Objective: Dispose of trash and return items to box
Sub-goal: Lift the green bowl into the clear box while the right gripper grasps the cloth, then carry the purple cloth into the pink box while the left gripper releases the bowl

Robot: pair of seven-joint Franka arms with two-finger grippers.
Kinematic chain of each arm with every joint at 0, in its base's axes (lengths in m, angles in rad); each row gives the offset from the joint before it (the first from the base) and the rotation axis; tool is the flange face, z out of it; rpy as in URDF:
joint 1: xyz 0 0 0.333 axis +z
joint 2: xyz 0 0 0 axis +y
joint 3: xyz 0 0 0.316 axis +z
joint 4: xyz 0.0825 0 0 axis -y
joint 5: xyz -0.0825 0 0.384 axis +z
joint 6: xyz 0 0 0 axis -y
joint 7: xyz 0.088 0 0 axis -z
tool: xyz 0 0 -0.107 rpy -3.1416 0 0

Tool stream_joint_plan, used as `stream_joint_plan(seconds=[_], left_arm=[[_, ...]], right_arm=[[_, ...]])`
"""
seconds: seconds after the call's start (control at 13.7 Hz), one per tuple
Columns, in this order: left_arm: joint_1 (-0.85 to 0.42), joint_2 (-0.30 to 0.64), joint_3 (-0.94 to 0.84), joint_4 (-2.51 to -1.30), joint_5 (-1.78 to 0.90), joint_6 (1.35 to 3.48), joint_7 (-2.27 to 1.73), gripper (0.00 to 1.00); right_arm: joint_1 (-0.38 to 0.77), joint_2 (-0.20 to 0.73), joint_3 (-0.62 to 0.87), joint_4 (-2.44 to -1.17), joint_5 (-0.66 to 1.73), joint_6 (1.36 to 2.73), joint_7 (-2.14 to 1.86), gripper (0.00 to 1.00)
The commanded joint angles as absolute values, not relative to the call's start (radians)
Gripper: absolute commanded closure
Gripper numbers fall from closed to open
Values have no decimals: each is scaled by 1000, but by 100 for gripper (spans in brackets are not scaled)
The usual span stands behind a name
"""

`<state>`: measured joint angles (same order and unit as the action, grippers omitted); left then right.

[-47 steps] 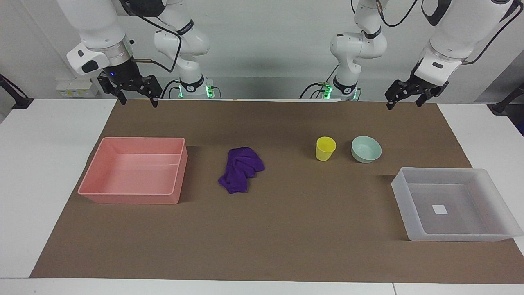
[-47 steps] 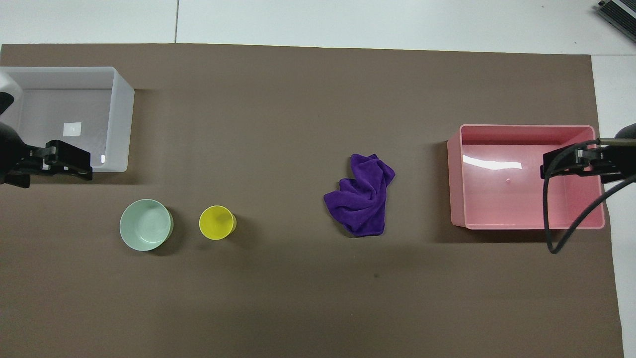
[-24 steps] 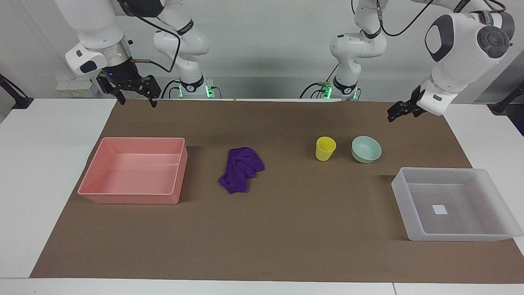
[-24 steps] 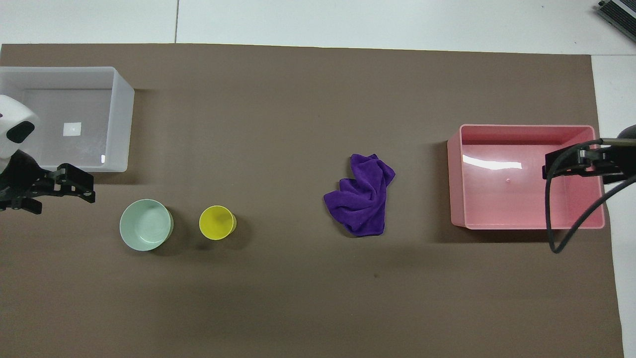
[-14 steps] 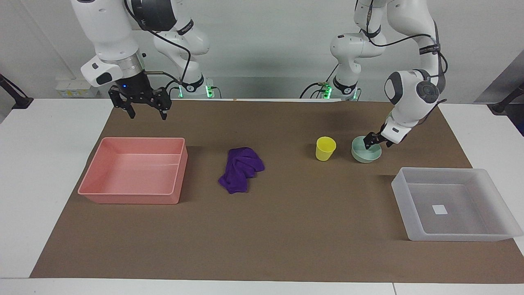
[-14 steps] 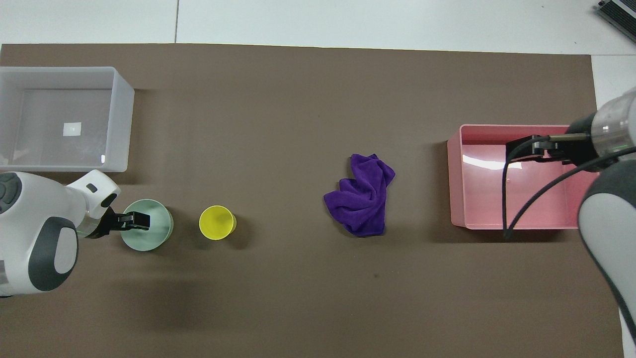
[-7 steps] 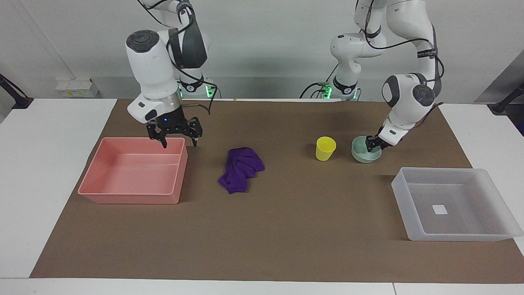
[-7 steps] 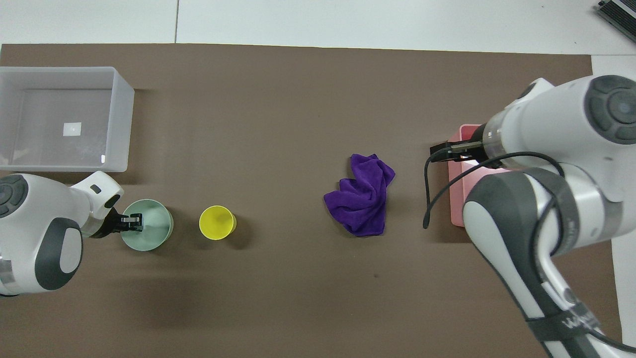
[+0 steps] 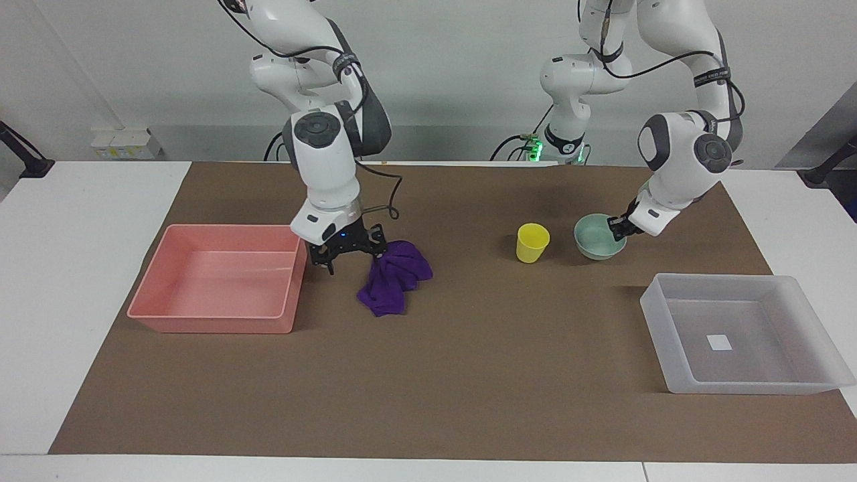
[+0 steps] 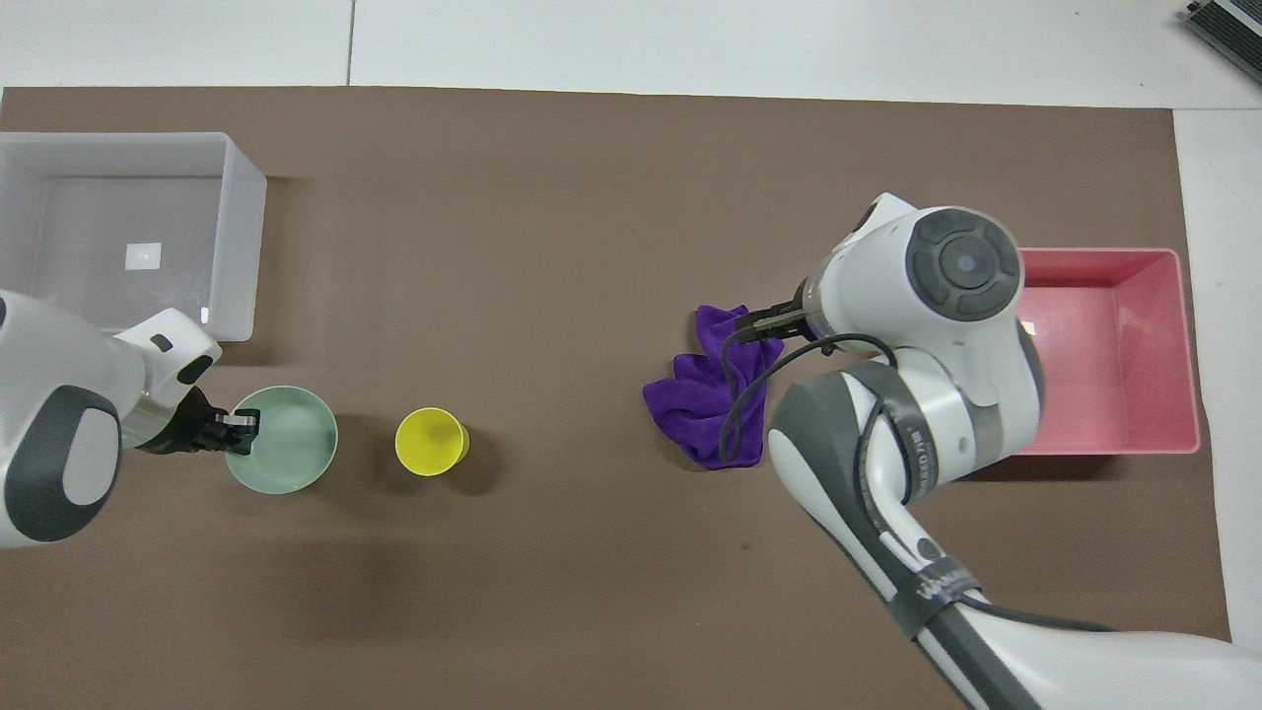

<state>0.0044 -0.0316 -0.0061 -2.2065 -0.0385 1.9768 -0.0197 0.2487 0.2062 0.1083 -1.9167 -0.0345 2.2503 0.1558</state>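
The purple cloth (image 9: 395, 278) lies crumpled on the brown mat beside the pink bin (image 9: 211, 325). My right gripper (image 9: 353, 258) is open and low over the cloth's edge on the bin's side, one finger over the cloth. In the overhead view the right arm hides part of the cloth (image 10: 690, 399). My left gripper (image 9: 617, 227) is shut on the rim of the mint-green bowl (image 9: 596, 241), which is slightly raised and tilted. The yellow cup (image 9: 532, 242) stands upright beside the bowl. The translucent box (image 9: 736, 385) holds only its white square.
The pink bin (image 10: 1114, 375) has nothing in it and sits toward the right arm's end of the table. The box (image 10: 242, 237) sits at the left arm's end, farther from the robots than the bowl (image 10: 286, 456) and cup (image 10: 431, 443).
My right gripper moved from over the pink bin's corner down to the cloth's edge. My left gripper closed on the bowl's rim and the bowl rose slightly.
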Motion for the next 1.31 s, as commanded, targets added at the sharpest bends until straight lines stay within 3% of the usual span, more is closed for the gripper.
stream_joint_plan(seconds=[0.0, 0.29, 0.44, 0.66, 0.95, 1.17, 1.24], left_arm=[[11, -2, -2, -2000, -52, 1791, 0, 100], [110, 179, -2, -1586, -64, 1648, 15, 100], [167, 295, -2, -1465, -72, 1675, 47, 100], [212, 400, -2, -1413, -72, 1842, 98, 100], [255, 504, -2, -1416, -72, 2025, 117, 100], [255, 586, -2, -1420, -66, 2052, 121, 100], [259, 607, -2, -1420, -69, 2074, 129, 100]], right_arm=[[259, 189, 107, -2022, -60, 2393, 173, 0], [316, 221, 107, -2077, -58, 2462, 193, 0], [337, 247, 107, -2089, -58, 2487, 193, 0], [345, 233, 107, -2158, -58, 2506, 183, 0], [373, 262, 107, -2191, -63, 2660, 186, 0], [377, 261, 103, -2189, -124, 2661, 192, 82], [377, 255, 98, -2186, -142, 2658, 193, 100]])
